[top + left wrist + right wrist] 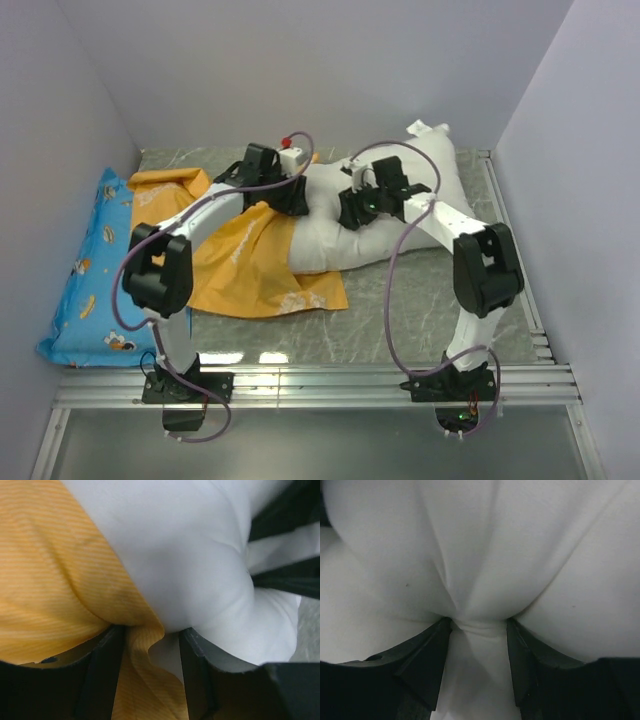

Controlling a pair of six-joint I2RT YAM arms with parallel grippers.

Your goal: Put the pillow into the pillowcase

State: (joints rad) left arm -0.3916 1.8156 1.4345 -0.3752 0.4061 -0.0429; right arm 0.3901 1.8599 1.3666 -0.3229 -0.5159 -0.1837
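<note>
Bunching soft cloth, left pincer point(147, 645) nips ribbed orange pillowcase point(55, 575); right pincer point(479, 635) pinches puffy white pillow point(485, 550).

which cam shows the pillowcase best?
Top external: most of the orange pillowcase lies spread in view at the pillow's left end. Left wrist shows only a blurred part of the orange pillowcase. Right wrist shows none, only white pillow fabric.

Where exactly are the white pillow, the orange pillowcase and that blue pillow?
white pillow point(440, 190): overhead view, its puffy right half.
orange pillowcase point(245, 265): overhead view, flat middle.
blue cartoon-print pillow point(90, 280): overhead view, its left side.
</note>
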